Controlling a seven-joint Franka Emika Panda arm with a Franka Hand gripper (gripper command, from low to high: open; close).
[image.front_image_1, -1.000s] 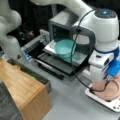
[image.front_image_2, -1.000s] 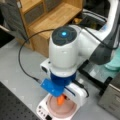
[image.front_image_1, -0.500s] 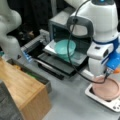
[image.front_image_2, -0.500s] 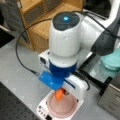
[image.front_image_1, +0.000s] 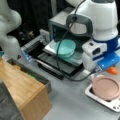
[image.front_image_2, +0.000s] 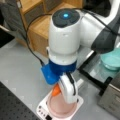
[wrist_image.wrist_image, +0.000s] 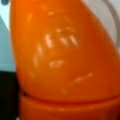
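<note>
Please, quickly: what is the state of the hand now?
Hand: shut on the orange carrot-shaped toy, above the pink bowl.

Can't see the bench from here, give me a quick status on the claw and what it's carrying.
Claw hidden behind arm, above pink round bowl on white scale. Glossy orange carrot-shaped toy at the claw. Teal bowl apart, on oven door.

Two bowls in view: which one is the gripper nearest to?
The pink bowl on the white scale, beside the orange object; the teal bowl sits by the oven.
</note>
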